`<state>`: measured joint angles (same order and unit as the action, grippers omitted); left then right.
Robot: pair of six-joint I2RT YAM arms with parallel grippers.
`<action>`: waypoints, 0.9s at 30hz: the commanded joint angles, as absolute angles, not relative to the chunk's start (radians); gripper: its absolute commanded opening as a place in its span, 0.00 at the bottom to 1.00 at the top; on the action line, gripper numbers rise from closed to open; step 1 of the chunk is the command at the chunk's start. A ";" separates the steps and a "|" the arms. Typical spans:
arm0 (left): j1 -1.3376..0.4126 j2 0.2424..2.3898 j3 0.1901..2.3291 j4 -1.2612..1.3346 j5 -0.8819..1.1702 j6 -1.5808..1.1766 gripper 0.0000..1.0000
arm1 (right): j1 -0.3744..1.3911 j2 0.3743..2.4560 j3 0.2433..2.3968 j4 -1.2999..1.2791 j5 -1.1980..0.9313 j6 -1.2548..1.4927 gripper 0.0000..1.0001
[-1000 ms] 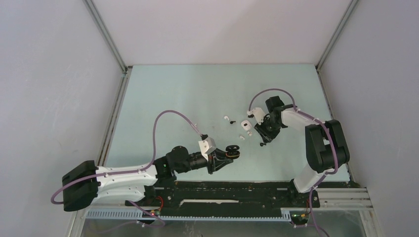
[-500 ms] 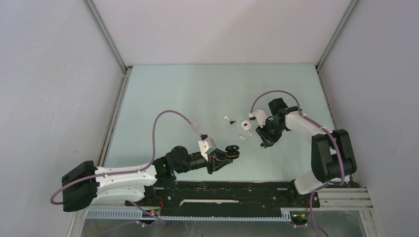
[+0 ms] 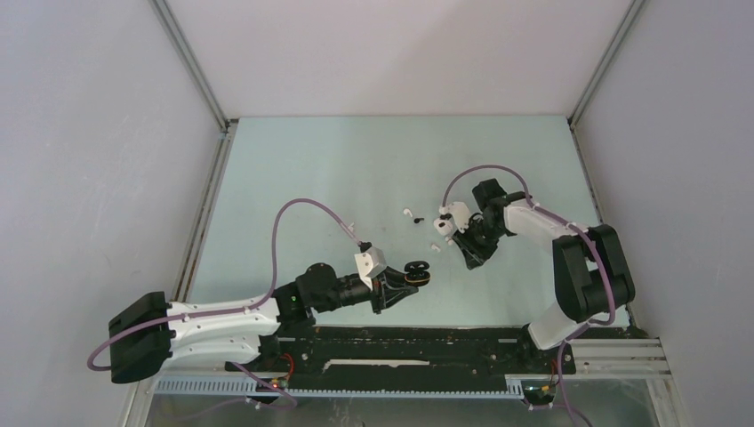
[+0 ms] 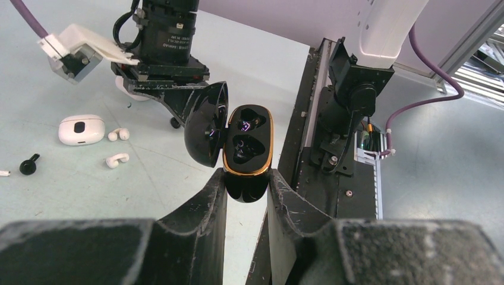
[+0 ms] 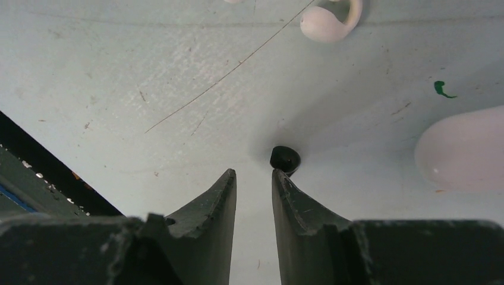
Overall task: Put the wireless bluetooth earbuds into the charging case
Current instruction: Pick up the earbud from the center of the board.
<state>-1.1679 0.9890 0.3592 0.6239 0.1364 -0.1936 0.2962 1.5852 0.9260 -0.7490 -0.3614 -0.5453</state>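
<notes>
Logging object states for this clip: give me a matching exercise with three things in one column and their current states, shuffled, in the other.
Things:
1. black charging case
2. white case
3. stubby black earbud

States:
A. lying loose on the table, just beyond the tips of the right gripper
B. lid open, clamped in the jaws of the left gripper
C. shut, resting on the table

Pairs: 1-B; 2-C; 3-A

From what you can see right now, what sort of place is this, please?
Most likely a robotics lab test cell: white walls on aluminium framing enclose a pale green table, the left arm and right arm are bolted at its near edge, and the left gripper holds an open black charging case.
</notes>
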 commanded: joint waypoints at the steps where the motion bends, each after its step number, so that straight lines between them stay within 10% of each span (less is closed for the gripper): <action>1: -1.172 0.983 0.379 0.653 0.133 -0.190 0.00 | 0.304 1.626 0.975 -0.715 -0.339 -0.515 0.31; 27: -1.172 0.989 0.368 0.654 0.137 -0.192 0.00 | 0.307 1.643 1.052 -0.717 -0.289 -0.428 0.36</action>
